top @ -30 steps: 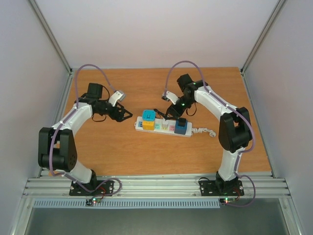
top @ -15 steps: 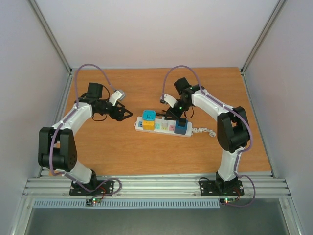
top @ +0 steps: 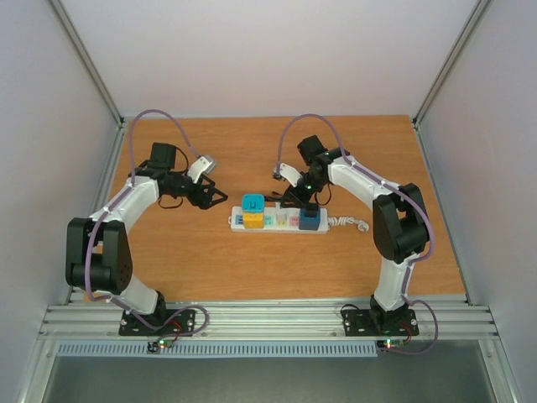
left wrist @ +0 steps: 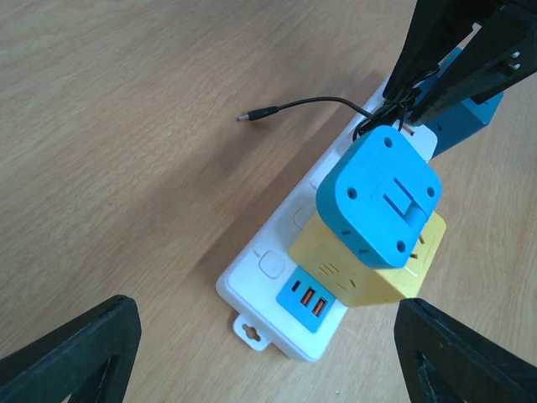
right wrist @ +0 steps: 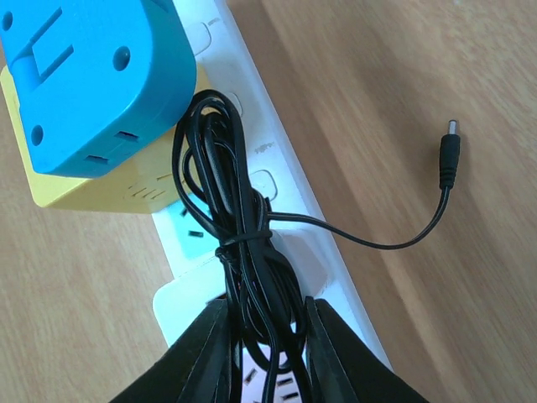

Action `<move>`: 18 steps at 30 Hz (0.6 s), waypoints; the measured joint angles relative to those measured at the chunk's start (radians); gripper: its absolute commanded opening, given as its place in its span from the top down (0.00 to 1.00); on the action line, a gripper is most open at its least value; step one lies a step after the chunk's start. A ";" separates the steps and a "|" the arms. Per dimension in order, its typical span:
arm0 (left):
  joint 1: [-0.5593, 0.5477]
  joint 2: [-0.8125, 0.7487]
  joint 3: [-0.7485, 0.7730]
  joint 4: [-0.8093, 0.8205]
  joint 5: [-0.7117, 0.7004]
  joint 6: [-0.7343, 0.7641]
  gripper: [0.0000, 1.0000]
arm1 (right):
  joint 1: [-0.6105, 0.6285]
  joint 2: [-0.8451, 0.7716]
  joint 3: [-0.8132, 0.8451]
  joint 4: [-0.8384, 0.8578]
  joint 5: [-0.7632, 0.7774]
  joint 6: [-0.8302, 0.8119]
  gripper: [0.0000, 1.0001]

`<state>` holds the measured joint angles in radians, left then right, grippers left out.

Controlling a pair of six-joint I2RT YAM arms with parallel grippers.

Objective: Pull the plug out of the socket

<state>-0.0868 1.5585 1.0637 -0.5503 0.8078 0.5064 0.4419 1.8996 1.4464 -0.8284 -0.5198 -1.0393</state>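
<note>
Right wrist: socket (right wrist: 256, 134) under right gripper (right wrist: 262, 319)

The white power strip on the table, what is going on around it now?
The right claw is shut on a bundled black cable lying over the long white power strip with pastel outlets, next to a dark blue plug block. The left claw hangs open over the wooden table, left of the strip. A light blue cube adapter sits on a yellow cube adapter at the strip's left end. Nothing looks pulled out yet.
</note>
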 measured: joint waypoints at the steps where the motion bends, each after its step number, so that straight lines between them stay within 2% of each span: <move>1: 0.000 0.000 -0.003 0.000 0.003 0.004 0.15 | 0.002 0.000 -0.002 -0.001 -0.007 -0.003 0.74; 7: -0.014 0.000 -0.015 -0.017 0.034 0.038 0.15 | 0.030 0.000 -0.006 -0.012 -0.037 -0.023 0.70; 18: -0.153 0.052 -0.016 -0.027 0.060 0.048 0.18 | 0.037 0.002 0.008 -0.038 -0.042 -0.025 0.67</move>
<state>-0.2398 1.6108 1.0473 -0.5774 0.8673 0.5549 0.4789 1.9011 1.4540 -0.8661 -0.5621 -1.0641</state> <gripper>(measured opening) 0.838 0.330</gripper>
